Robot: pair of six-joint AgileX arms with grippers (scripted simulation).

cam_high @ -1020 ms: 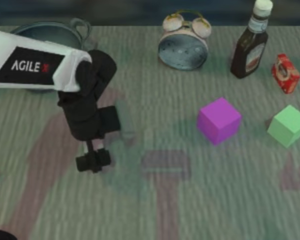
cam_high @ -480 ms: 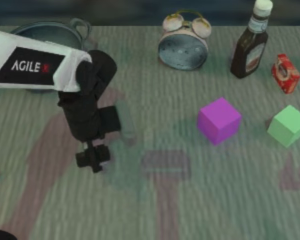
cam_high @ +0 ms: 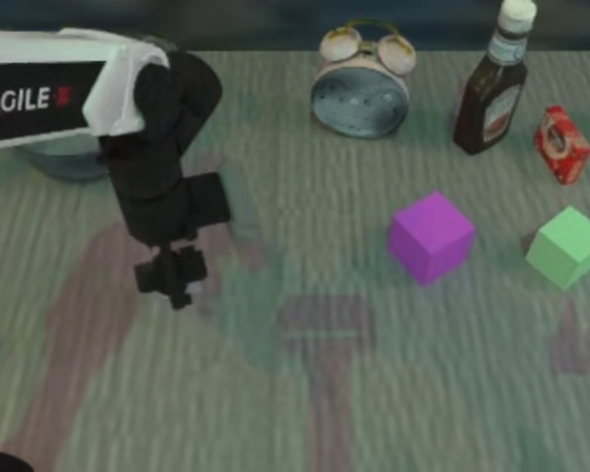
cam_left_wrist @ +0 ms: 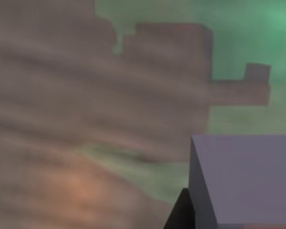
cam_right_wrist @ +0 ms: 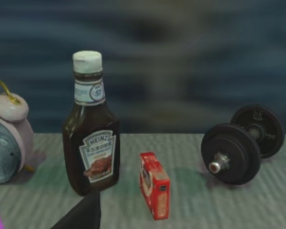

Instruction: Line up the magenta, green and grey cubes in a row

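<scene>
From above, the counter point(cam_high: 393, 393) is showing a soft grey-green cover with dull purple patches. The left claw point(cam_high: 172, 278) is hanging over the counter's left part, and it is clenched around the grey cube, which is hiding under it here. The magenta cube point(cam_high: 431, 237) is sitting right of the middle, with the green cube point(cam_high: 567, 247) near the right edge, well apart from it. An alarm clock point(cam_high: 361, 84), a sauce bottle point(cam_high: 493, 90) and a red carton point(cam_high: 561, 145) are lining the far edge, and a metal pot point(cam_high: 64, 159) is peeking out under the left arm.

In the left wrist view, the grey cube point(cam_left_wrist: 245, 179) is filling one corner above the blurry cover.

In the right wrist view, a dumbbell point(cam_right_wrist: 242, 144) is lying beside the carton, before a dark blue room. I cannot tell the right claw's state.
</scene>
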